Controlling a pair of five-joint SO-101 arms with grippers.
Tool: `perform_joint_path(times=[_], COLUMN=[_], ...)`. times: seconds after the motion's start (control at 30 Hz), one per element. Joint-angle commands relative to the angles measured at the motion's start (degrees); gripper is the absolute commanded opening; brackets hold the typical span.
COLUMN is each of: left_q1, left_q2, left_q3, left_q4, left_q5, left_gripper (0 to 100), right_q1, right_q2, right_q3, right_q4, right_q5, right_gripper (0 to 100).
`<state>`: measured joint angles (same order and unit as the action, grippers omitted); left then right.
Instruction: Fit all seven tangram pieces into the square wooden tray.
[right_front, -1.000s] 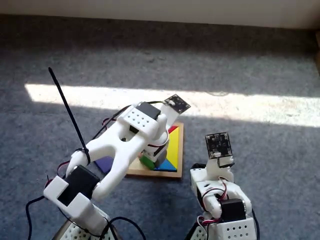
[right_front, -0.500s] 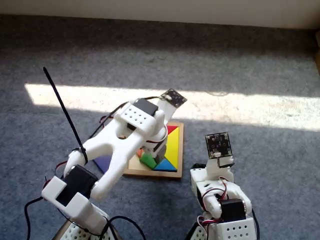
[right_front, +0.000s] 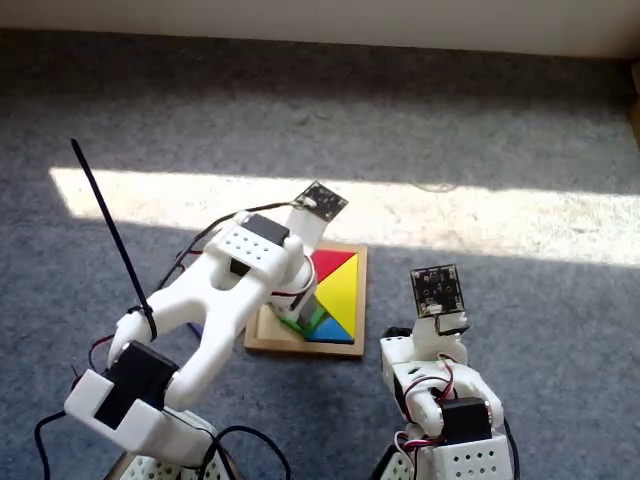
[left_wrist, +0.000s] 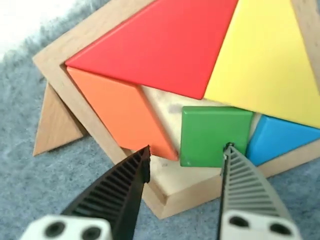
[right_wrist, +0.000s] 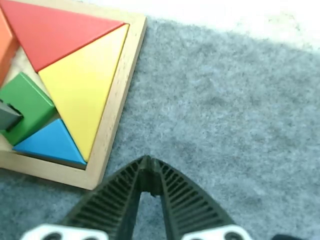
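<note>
Left gripper (left_wrist: 187, 148) spread wide over the edge of the wooden tray (left_wrist: 52, 67). Green square (left_wrist: 215, 134) lies in the tray, touching one fingertip. Right gripper (right_wrist: 149, 161) pinched closed, empty, over carpet (right_wrist: 225, 100) beside the tray.

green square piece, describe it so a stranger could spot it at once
Find the square wooden tray on the grey carpet. Inside it, the green square sits between the orange piece and the blue triangle. It is the only green piece.
</note>
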<state>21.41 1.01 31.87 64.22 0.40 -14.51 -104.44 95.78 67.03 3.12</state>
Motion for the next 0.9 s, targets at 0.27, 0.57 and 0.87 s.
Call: perform_joint_path(times=[0.27, 0.57, 0.87], left_q1=[7.9, 5.3, 1.6], left_q2=[-1.5, -3.9, -17.6], left_q3=[0.3, -1.3, -1.1], left_q4=[-3.8, -3.3, 3.3], left_q5=[0.4, 0.4, 0.7], left_gripper=[23, 23, 23], right_q1=[0.7, 0.7, 0.7], right_q2=[-0.7, -0.7, -0.7], right_q3=[6.6, 6.6, 6.6], right_q4=[0.1, 0.1, 0.1], right_q5=[0.5, 0.5, 0.5], right_gripper=[0.5, 0.5, 0.5])
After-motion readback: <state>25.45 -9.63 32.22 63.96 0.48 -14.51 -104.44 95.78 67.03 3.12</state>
